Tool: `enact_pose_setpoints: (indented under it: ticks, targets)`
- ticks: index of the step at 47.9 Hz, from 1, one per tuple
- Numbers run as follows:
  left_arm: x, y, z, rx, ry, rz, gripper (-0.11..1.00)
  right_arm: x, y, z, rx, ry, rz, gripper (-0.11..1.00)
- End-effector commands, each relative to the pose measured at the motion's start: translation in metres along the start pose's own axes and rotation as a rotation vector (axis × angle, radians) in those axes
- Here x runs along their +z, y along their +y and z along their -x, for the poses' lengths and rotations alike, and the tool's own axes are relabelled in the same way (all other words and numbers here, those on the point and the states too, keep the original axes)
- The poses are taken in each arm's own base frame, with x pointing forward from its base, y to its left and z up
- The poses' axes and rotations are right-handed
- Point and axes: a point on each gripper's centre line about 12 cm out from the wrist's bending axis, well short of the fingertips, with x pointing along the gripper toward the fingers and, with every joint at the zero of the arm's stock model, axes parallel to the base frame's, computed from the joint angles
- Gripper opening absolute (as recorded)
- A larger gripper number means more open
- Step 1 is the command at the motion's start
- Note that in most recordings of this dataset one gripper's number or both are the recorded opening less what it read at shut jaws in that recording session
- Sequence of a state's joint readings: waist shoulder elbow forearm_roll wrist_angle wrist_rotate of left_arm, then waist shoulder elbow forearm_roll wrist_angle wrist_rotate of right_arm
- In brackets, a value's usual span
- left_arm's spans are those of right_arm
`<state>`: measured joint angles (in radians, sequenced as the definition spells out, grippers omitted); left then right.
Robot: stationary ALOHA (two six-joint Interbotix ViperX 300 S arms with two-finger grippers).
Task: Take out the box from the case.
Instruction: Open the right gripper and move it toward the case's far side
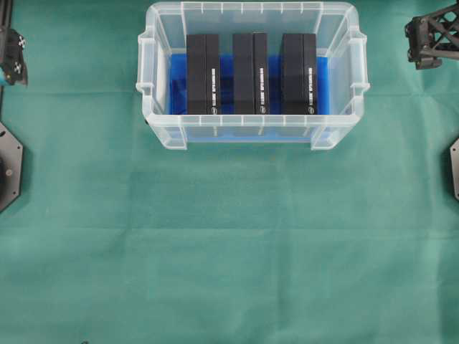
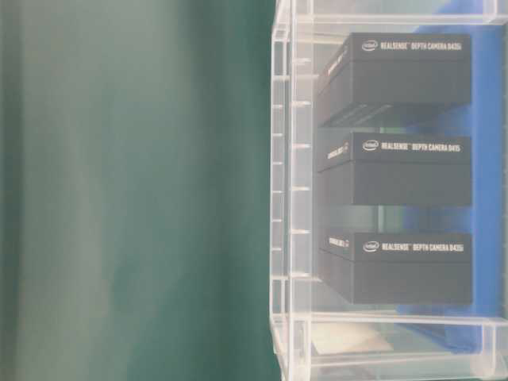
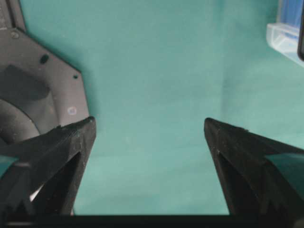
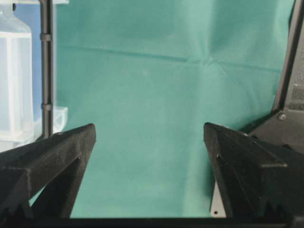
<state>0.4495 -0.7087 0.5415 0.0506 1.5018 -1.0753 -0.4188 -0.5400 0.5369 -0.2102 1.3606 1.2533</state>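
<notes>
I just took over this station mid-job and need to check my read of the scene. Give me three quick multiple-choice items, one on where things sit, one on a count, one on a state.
1. Where are the black boxes?
A. Inside the case
B. On the green cloth in front of the case
C. In the grippers

2. How many black boxes are in the case?
A. Two
B. Three
C. Four

3. How do the two grippers stand?
A. Both open, holding nothing
B. Both shut on a box
C. Left shut, right open

Answers:
1 A: the black boxes stand in a row within the walls of the case.
2 B: the overhead view shows three side by side.
3 A: the left gripper and right gripper show wide gaps with only green cloth between.
</notes>
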Motion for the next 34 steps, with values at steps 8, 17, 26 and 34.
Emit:
enact_pose_setpoints:
  ticks: [8, 17, 26, 34]
  targets:
    - [0.0018, -0.0002, 0.0029, -0.011, -0.012, 0.008, 0.97, 0.0022, 0.0012, 0.0038, 0.014, -0.01, -0.005, 0.95]
    - [0.0017, -0.0001, 0.0029, -0.009, -0.011, 0.008, 0.97, 0.002, 0.002, 0.0032, 0.01, -0.008, -0.004, 0.95]
    - [0.0019, -0.0003, 0.0034, -0.011, -0.012, 0.009, 0.97, 0.002, 0.0051, 0.0023, 0.008, 0.0, -0.005, 0.95]
    - [0.0019, -0.0003, 0.0034, -0.011, -0.012, 0.009, 0.97, 0.0024, 0.0096, 0.0031, 0.014, 0.014, -0.013, 0.95]
